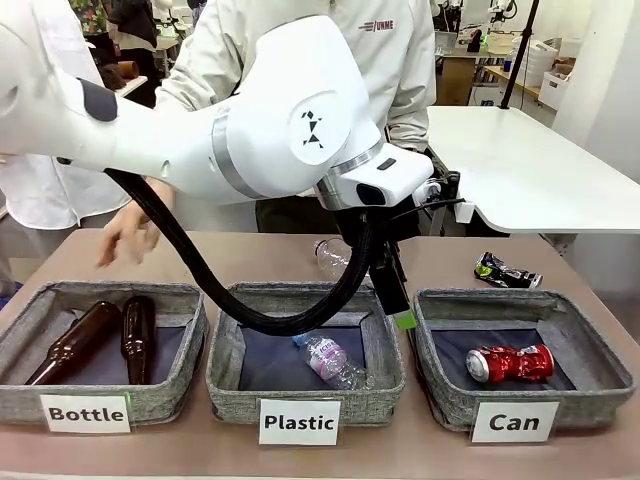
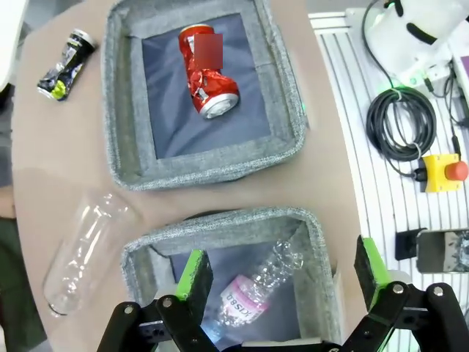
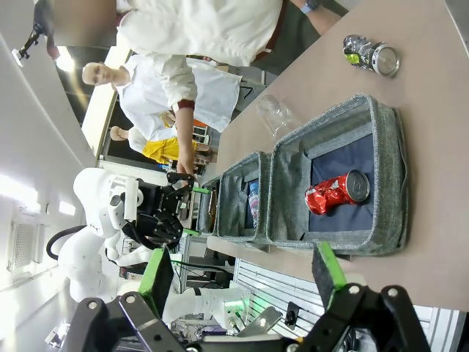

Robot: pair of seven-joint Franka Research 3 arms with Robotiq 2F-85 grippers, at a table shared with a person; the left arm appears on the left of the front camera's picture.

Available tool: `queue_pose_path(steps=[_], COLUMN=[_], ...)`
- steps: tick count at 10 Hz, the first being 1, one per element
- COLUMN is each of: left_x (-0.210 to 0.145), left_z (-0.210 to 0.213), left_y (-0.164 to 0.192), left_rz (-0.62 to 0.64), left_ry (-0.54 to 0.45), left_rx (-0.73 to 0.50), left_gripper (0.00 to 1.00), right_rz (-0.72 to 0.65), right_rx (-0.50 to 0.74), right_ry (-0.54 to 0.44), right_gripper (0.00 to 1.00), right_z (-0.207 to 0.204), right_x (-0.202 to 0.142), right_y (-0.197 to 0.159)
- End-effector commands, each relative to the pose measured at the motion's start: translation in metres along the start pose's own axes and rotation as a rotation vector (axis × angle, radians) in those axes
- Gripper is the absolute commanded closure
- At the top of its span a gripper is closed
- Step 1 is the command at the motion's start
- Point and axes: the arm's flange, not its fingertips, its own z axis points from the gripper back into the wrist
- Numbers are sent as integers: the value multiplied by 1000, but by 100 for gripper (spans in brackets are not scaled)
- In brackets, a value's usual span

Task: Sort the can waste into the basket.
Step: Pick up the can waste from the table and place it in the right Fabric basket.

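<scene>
Front view: left gripper [image 1: 396, 300] high over the right rim of the Plastic basket [image 1: 225, 352], just beside the Can basket [image 1: 600, 352]. Left wrist view: spread wide, green pads [image 2: 194, 273] well apart, nothing held, only a clear bottle [image 2: 245, 304] lying in the basket below. Right wrist view: right gripper [image 3: 242, 275] likewise splayed and empty, looking in from off the near right of the table.

Red can [image 1: 510, 363] already inside the Can basket, on its side. Black can [image 1: 508, 271] out on the bare tabletop [image 1: 440, 260], just beyond the far rim of the Can basket, near it but not touching.

From the left gripper: farther across the table and off to the robot's right, on the other side of the Can basket's far rim. Flat on its side, long axis running roughly along that rim, a little slanted. Silver end turned toward the robot's right and slightly nearer, crumpled green-yellow end toward the middle of the table.

Probably the left gripper the closer of the two, hanging well above the baskets; harder to judge for the right one. For a grasp, likely best to turn the wrist so as to close across the can's narrow width, not along its length, then a short carry back over the rim
</scene>
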Motion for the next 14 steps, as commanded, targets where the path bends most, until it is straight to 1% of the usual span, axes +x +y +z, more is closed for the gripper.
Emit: queue_pose_path(steps=[1, 2, 3, 4, 5, 6, 7, 8, 9, 10, 11, 12, 13, 14], left_x=[-10, -13, -28, -62, -96, -130, -165, -206, -257, -307, -360, -414, -467, -504], left_z=[3, 9, 28, 58, 88, 118, 150, 175, 199, 215, 224, 227, 228, 232], left_y=[-5, -6, -5, 2, 5, 0, -8, -15, -29, -40, -50, -65, -81, -97], left_rz=[-18, -33, -37, -23, 35, 90, 189, 347, 533, 663, 811, 1034, 1250, 1383], left_ry=[-23, -26, -40, -16, -45, -71, -108, -193, -270, -316, -372, -443, -554, -647], left_rx=[6, -1, 13, 42, 52, 76, 98, 82, 71, 62, 3, -63, -162, -196], left_gripper=[0, 0, 0, 0, 0, 0, 0, 0, 0, 0, 0, 0, 0, 0], right_rz=[27, 27, 27, 27, 27, 27, 27, 27, 27, 27, 27, 27, 27, 27], right_rx=[20, 20, 20, 20, 20, 20, 20, 20, 20, 20, 20, 20, 20, 20], right_ry=[-15, -15, -15, -15, -15, -15, -15, -15, -15, -15, -15, -15, -15, -15], right_gripper=[0, 0, 0, 0, 0, 0, 0, 0, 0, 0, 0, 0, 0, 0], right_z=[0, 0, 0, 0, 0, 0, 0, 0, 0, 0, 0, 0, 0, 0], right_x=[2, 2, 2, 2, 2, 2, 2, 2, 2, 2, 2, 2, 2, 2], right_y=[2, 2, 2, 2, 2, 2, 2, 2, 2, 2, 2, 2, 2, 2])
